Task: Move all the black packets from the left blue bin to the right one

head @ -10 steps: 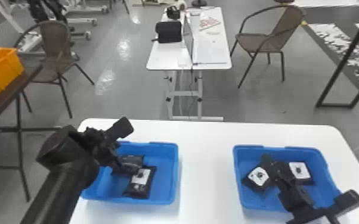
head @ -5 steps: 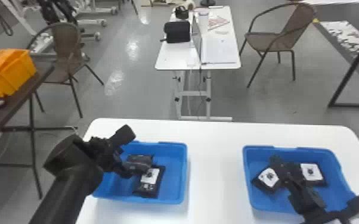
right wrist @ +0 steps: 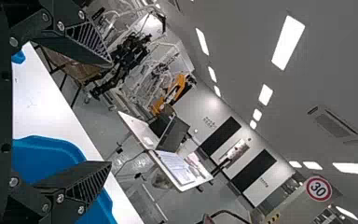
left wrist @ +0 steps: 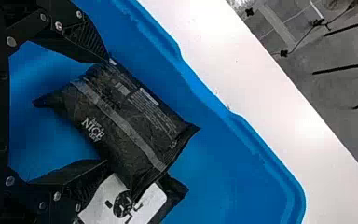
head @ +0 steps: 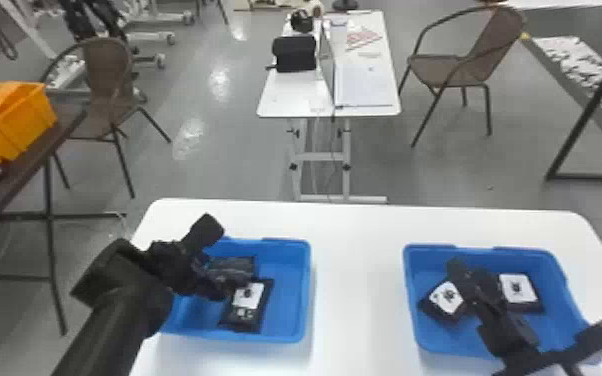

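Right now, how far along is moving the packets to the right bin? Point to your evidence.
About halfway, it seems: two packets lie in the right bin. Nothing looks clasped; the left gripper has one packet between its open fingers in the left bin. That one and the white-labelled packet beside it are left to move.

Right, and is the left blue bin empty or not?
Not empty: the bin holds two black packets, a dark-faced one and a white-labelled one partly beneath it.
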